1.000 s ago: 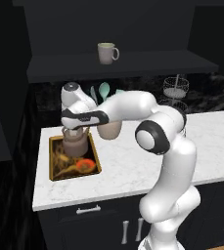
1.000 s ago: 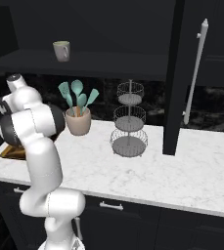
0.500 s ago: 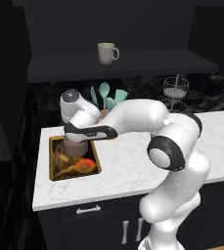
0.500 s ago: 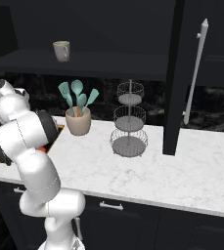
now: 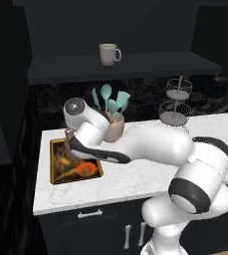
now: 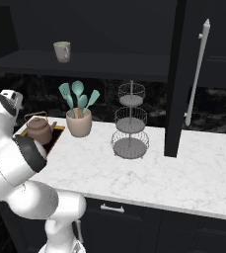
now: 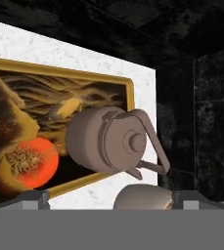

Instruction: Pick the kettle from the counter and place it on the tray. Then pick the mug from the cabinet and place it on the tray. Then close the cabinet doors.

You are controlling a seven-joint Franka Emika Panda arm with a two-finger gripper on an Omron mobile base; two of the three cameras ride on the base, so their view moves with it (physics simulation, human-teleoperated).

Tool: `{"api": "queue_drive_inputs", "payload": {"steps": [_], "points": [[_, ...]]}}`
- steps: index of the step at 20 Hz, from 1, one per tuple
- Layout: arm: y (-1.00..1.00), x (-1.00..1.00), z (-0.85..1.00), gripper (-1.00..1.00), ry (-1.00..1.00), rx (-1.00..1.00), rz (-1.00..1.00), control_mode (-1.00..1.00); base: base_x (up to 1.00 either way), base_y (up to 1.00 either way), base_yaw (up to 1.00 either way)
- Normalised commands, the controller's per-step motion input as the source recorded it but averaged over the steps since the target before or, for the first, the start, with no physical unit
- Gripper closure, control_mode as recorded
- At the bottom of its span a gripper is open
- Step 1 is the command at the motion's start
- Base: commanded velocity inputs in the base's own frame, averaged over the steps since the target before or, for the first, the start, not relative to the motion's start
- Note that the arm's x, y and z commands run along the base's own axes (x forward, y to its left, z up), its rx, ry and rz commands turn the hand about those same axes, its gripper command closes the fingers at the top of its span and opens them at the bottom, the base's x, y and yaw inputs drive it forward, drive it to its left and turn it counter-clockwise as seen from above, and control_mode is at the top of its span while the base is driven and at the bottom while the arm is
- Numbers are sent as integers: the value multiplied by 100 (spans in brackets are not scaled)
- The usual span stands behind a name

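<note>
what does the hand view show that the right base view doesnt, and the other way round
Hand view: the tray's dark painting with its orange-red spot, and the kettle's lid knob close up. Right base view: the mug on the cabinet shelf, the wire stand and a door's silver handle. Both: the kettle standing on the tray, the utensil crock, and the counter.

— What blocks the way around the tray [image 5: 58,175]?
— The kettle [image 6: 38,130] sits on its far end; the utensil crock [image 6: 79,122] stands just beside it.
— And up at the mug [image 5: 108,54]?
— Alone on the shelf [image 5: 135,64] (doors swung wide), open room on both sides.
</note>
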Motion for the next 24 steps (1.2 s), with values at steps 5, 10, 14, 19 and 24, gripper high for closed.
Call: {"api": "queue_drive_inputs", "payload": {"steps": [5, 10, 14, 19, 24], "points": [[-53, -59, 33, -100, -9, 9, -19, -100, 0, 0, 0], [-53, -68, 7, -100, -14, 20, -23, -100, 0, 0, 0], [-65, -58, 26, -100, -18, 28, -25, -100, 0, 0, 0], [-64, -19, 62, -100, -6, 25, -30, -100, 0, 0, 0], [-66, -4, 65, -100, 0, 22, -25, -100, 0, 0, 0]]}}
